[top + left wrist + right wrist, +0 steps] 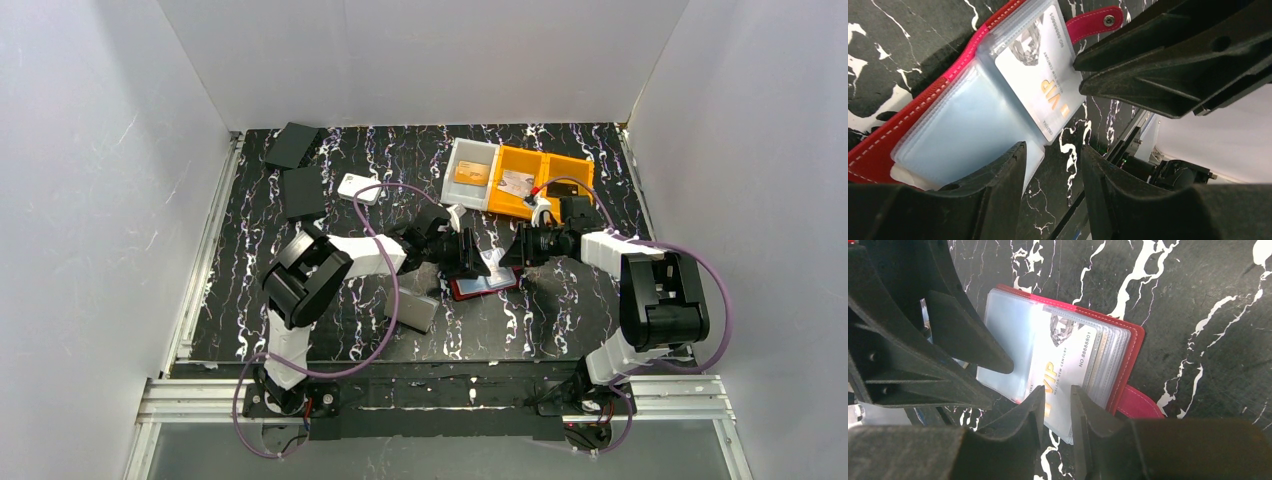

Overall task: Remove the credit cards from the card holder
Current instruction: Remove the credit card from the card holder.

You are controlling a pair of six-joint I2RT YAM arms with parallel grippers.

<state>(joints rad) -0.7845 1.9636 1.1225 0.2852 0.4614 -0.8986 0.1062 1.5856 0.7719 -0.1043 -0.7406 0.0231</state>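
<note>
We find the card holder (pixel 487 287) lying open on the bench (pixel 230 300), in the middle between the two arms. Near it on the left is a grey case (pixel 418 312). Well apart from it are a white rounded box (pixel 358 187), a dark flat case (pixel 303 192) and a second dark case (pixel 292 145). At the far edge, a clear bin (pixel 452 165) with an orange card (pixel 471 172) stands beside an orange bin (pixel 545 165).

From above, both end effectors cover part of the holder. The right end effector (pixel 1058 392) has its jaws a narrow gap apart. The lower end of a white VIP card (pixel 1068 360) shows in this gap, but we cannot tell whether the fingers touch it. The left end effector (pixel 1053 150) has its jaws wider apart, with a corner of the clear sleeve pages (pixel 968 125) between them.

Further credit cards (pixel 1105 352) show only as thin edges behind the VIP card, so we cannot count them. The left sleeves look cloudy. The snap tab (pixel 1140 402) is partly covered by a right finger.
</note>
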